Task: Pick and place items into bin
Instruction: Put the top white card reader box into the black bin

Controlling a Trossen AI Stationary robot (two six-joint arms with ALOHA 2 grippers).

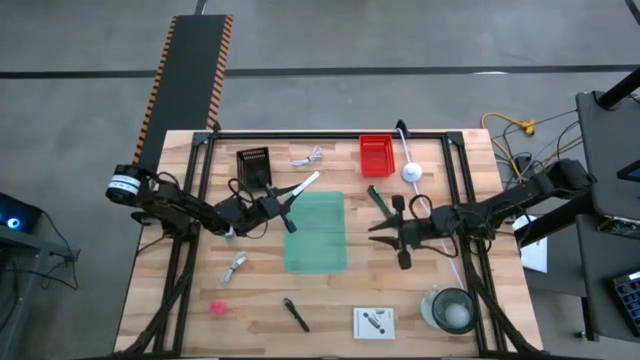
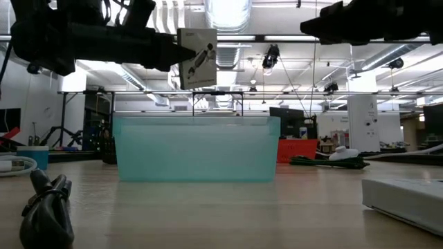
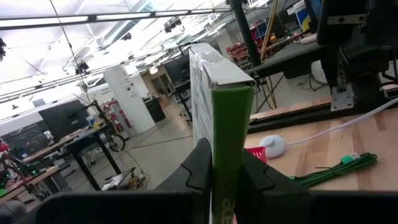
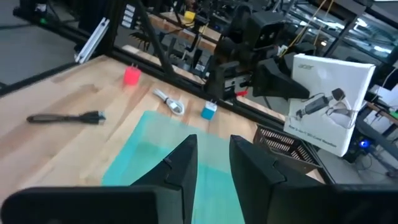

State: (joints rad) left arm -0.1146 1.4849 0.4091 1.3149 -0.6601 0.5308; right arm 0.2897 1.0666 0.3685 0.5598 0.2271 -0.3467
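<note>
Left claw point(image 1: 268, 203) is clamped on a white box point(image 1: 303, 185), held up in the air at the upper-left corner of the green bin point(image 1: 315, 232). Left wrist view shows both fingers point(image 3: 200, 163) pinching the box's green edge point(image 3: 230, 149), box standing upright in the grip. In the low view the box point(image 2: 197, 57) hangs above the bin's point(image 2: 197, 149) rim, near its middle.

Right claw point(image 1: 388, 233) hovers just right of the bin, centre-right of the high view. Fingers point(image 4: 183, 163) stand narrowly apart with nothing between them.

Step in hand, as I read it: drop the box into the bin. To do it well:
- Carry the box further toward bin centre before release; it's near the edge now and could catch the rim.
- It's held upright on a thin edge, so lower it inside the walls first, then let go. Released from height, it may tip out.
- Keep the right arm parked; both claws sit close to the bin, so avoid crossing paths.

Still on the desk point(image 1: 180, 250): pink blob point(image 1: 217, 307) lower left, black bundled cable bottom centre, white packet point(image 1: 373, 322) to its right, coiled cable point(image 1: 235, 266) left of the bin, green bundled cable right of it.
</note>
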